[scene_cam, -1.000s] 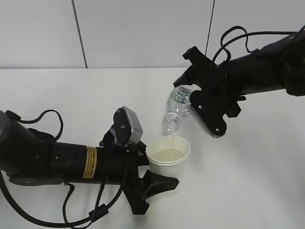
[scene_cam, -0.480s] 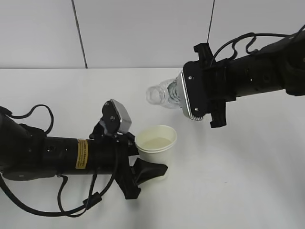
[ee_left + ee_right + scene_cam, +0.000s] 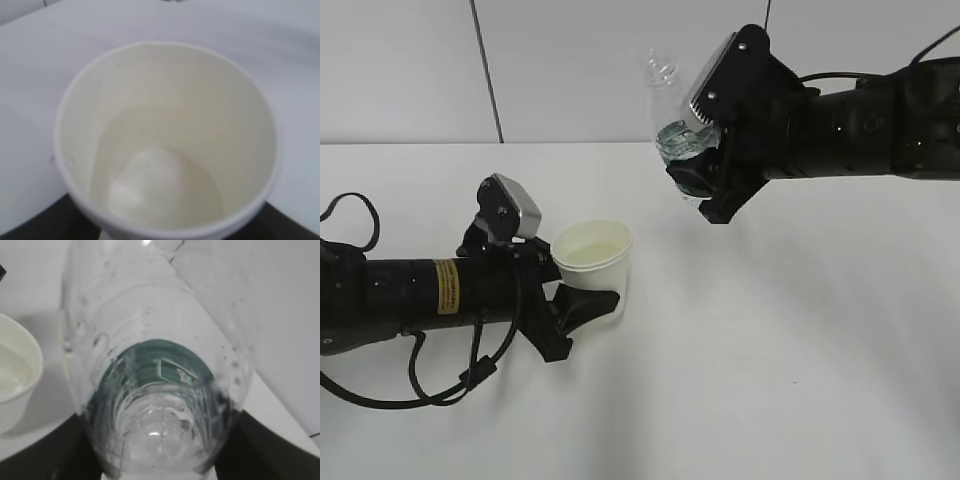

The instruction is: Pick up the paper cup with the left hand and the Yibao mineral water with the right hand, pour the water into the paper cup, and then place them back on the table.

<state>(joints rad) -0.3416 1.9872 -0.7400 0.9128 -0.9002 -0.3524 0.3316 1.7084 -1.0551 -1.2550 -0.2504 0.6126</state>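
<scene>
Left gripper (image 3: 582,300) is clamped around the paper cup (image 3: 592,262), one black finger (image 3: 582,303) wrapped across the near side of the cup wall. The cup sits upright at the left-centre of the white counter (image 3: 770,350); whether its base touches the surface or hangs just above it, I cannot tell. Looking down from the left wrist, the cup (image 3: 165,140) fills the view, and there's clear water (image 3: 160,185) pooled in the bottom (well below the rim). The yellow sticker (image 3: 445,287) shows on the left arm, which lies low along the counter.

Over on the right, the right gripper (image 3: 705,165) is up in the air, closed on the Yibao mineral water (image 3: 675,120) around its green label band (image 3: 678,140). The bottle is tilted, open neck pointing up and to the left, against the grey wall (image 3: 570,70). From the right wrist, the bottle (image 3: 155,390) runs away from the camera, droplets clinging inside its ribbed wall, and the cup (image 3: 15,375) peeks in at the left edge, lower down. Bottle and cup are well apart, the bottle higher and to the right.
</scene>
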